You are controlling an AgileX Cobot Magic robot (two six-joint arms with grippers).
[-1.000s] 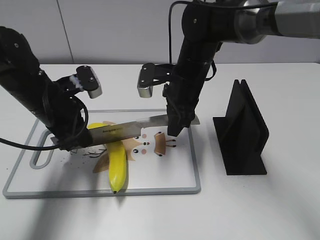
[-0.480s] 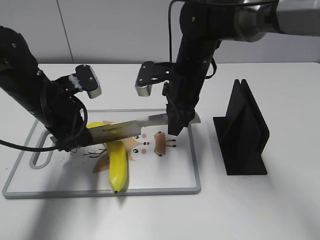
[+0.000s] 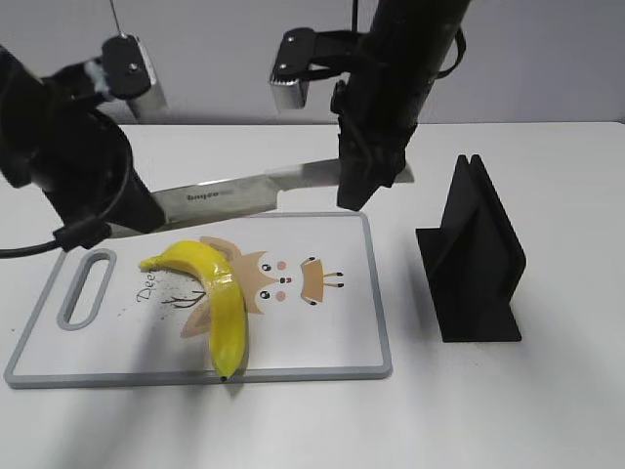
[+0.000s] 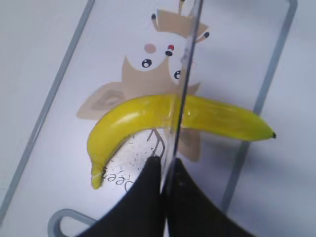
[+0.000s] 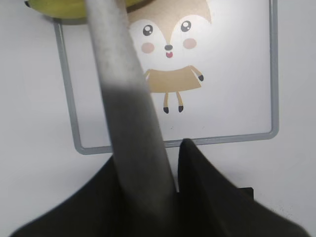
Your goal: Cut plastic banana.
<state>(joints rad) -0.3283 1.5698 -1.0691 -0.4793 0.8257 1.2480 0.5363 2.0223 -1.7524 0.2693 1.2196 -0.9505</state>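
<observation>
The plastic banana (image 3: 223, 305), glossy yellow and curved, lies in one piece on the white cutting board (image 3: 342, 332), across its printed fox. A long kitchen knife (image 3: 234, 193) hangs level above the board's far edge, clear of the banana. My left gripper (image 3: 127, 217) is shut on its blade, and my right gripper (image 3: 356, 191) holds its handle. In the left wrist view the blade (image 4: 186, 69) runs edge-on over the banana (image 4: 133, 116), between shut fingers (image 4: 165, 168). In the right wrist view the blurred handle (image 5: 118, 74) passes between the fingers (image 5: 158, 153); the banana (image 5: 69, 10) shows at the top.
A black knife stand (image 3: 474, 259) stands on the table to the right of the board. The board has a handle slot (image 3: 86, 288) at its left end. The board's grey rim (image 5: 173, 142) shows below the fox print.
Both arms have lifted the knife up and back off the banana. The banana stays on the board, its upper part now uncovered.
</observation>
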